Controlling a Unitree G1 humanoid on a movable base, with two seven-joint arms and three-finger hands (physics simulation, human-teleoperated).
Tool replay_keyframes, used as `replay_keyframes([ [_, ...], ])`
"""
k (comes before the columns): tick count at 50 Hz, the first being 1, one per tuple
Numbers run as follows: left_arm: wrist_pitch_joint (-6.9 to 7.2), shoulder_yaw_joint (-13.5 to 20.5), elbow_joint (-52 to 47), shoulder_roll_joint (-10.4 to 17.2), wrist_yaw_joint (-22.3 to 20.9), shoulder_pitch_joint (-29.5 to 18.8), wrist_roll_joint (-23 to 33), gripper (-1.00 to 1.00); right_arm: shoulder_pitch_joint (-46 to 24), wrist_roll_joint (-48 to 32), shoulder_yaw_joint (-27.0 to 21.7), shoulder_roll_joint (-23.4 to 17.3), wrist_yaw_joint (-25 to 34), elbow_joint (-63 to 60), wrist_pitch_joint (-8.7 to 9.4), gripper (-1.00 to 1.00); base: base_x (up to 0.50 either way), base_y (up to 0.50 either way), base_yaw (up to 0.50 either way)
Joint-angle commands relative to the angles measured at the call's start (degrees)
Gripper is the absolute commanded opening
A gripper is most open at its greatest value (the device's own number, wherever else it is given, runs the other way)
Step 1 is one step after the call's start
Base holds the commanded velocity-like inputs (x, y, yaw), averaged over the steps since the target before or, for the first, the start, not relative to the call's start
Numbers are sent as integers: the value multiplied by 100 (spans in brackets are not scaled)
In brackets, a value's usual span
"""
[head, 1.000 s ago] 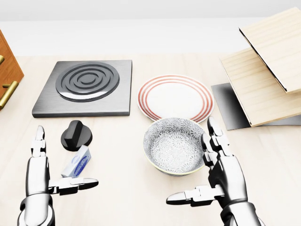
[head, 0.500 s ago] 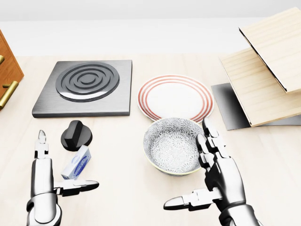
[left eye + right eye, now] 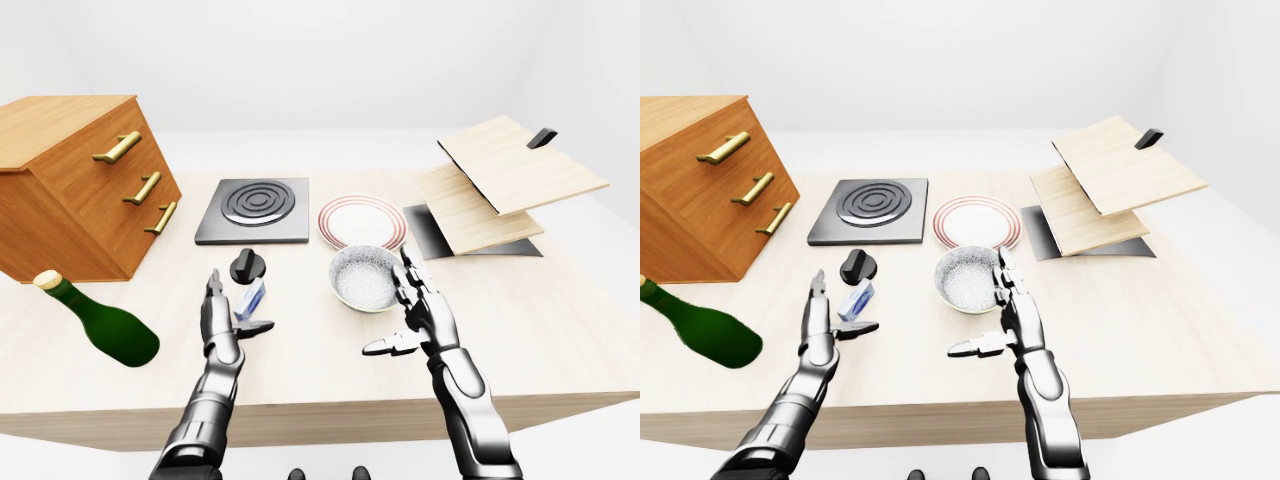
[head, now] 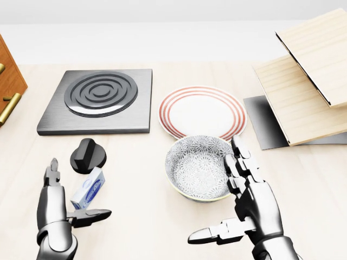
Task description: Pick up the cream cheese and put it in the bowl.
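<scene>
1. Cream cheese [image 4: 88, 188] lies on the table [image 4: 141, 227], just below the black knob [image 4: 87, 155], left of the bowl [image 4: 199, 167].
2. Left hand [image 4: 59, 208]: fingers spread, not gripping, thumb just beneath the cream cheese.
3. Right hand [image 4: 246, 203]: released, fingers extended beside the bowl's right rim.
4. Bowl holds nothing.

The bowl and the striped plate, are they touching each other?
Cannot tell. In the head view the bowl rim overlaps the plate edge, so no gap shows, but the overlap could be only perspective.
</scene>
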Motion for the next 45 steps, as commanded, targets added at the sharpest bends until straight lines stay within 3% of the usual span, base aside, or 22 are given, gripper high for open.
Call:
replay_keyframes([
  [1,0,-27,352,23,83,-122,4,-96,11,5,3,1,13,-22,11,100,0,0,0],
  [15,0,6,220,11,-13,-96,-116,-100,11,-18,22,-1,28,39,-9,100,0,0,0],
  [29,0,50,5,21,-135,-74,-267,-100,50,0,78,1,87,-94,132,100,0,0,0],
  [39,0,125,-1300,-41,-552,219,-547,-100,80,-18,100,-2,108,-240,156,100,0,0,0],
  [45,0,141,-1356,-52,-591,242,-581,-100,72,-21,98,-1,111,-233,156,100,0,0,0],
])
